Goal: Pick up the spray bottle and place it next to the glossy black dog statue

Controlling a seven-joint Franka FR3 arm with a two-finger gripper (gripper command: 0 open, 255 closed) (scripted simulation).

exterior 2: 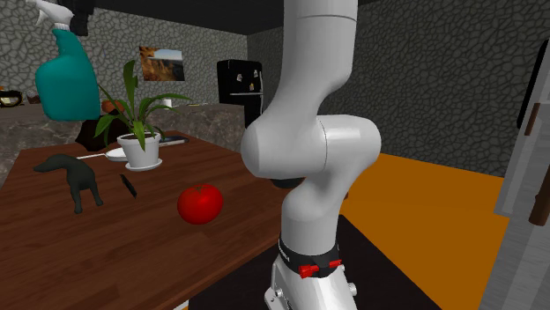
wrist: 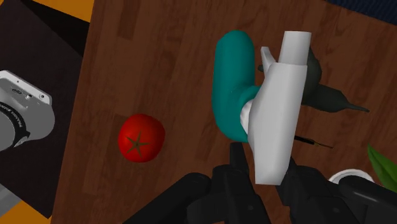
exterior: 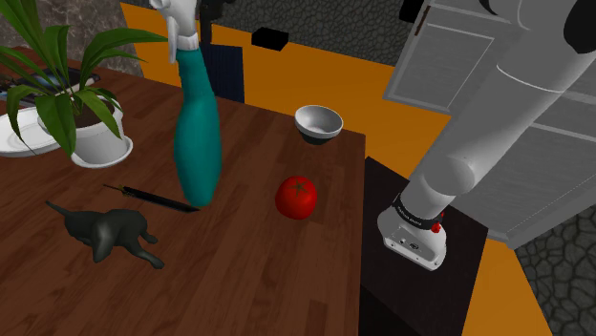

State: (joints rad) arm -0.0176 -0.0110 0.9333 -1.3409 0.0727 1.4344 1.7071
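The spray bottle (exterior: 196, 129) has a teal body and a white trigger head (wrist: 277, 108). It hangs upright, well above the wooden table (exterior: 258, 277). My gripper (wrist: 268, 167) is shut on the white head, and in the second exterior view the gripper (exterior 2: 81, 13) sits on top of the bottle (exterior 2: 66, 84). The glossy black dog statue (exterior: 107, 232) stands on the table toward the shoulder view's lower left. From the wrist it shows partly behind the spray head, as a dark shape (wrist: 327, 97) below the bottle.
A red tomato (exterior: 296, 198) lies near the table's right edge, with a white bowl (exterior: 318, 122) beyond it. A black pen (exterior: 153, 198) lies between dog and bottle. A potted plant (exterior: 91, 129) stands at the back left. The black stand (exterior: 420, 286) adjoins the table.
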